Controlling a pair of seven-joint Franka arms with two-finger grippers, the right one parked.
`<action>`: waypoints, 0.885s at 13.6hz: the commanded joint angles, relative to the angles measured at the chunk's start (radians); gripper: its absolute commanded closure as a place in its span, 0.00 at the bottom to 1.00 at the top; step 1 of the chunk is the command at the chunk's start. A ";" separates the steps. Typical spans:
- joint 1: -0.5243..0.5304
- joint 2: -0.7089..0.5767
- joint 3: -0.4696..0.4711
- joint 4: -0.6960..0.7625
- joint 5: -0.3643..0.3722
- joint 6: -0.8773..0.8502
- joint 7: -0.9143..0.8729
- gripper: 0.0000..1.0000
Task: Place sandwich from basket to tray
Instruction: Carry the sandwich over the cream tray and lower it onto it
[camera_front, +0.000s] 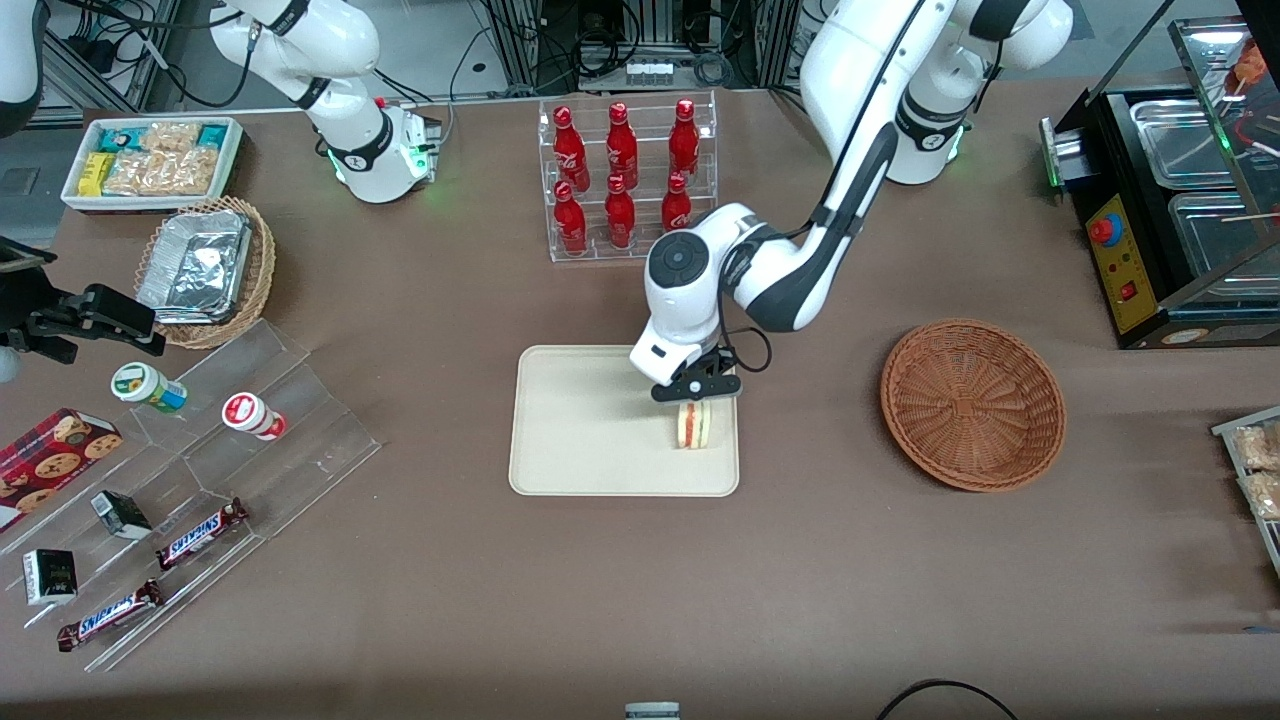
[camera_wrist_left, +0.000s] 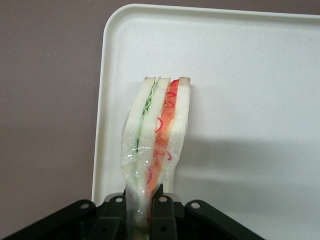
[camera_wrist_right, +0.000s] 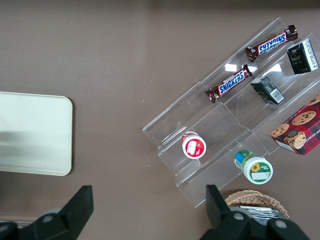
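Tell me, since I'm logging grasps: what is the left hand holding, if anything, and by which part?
The hand holds the sandwich over the tray, fingers pinching one end of the plastic-wrapped wedge, bread faces between them.

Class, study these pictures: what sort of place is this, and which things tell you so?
Probably a mock snack shop in a robot lab: a clear rack of red bottles, tiered clear shelves with chocolate bars, and the left gripper holding a wrapped triangular sandwich over a cream rectangular tray.
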 joint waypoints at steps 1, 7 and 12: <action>-0.020 0.035 0.015 0.044 0.034 -0.003 -0.037 0.98; -0.032 0.042 0.017 0.041 0.039 0.059 -0.036 0.27; -0.021 -0.013 0.021 0.045 0.040 -0.025 -0.026 0.00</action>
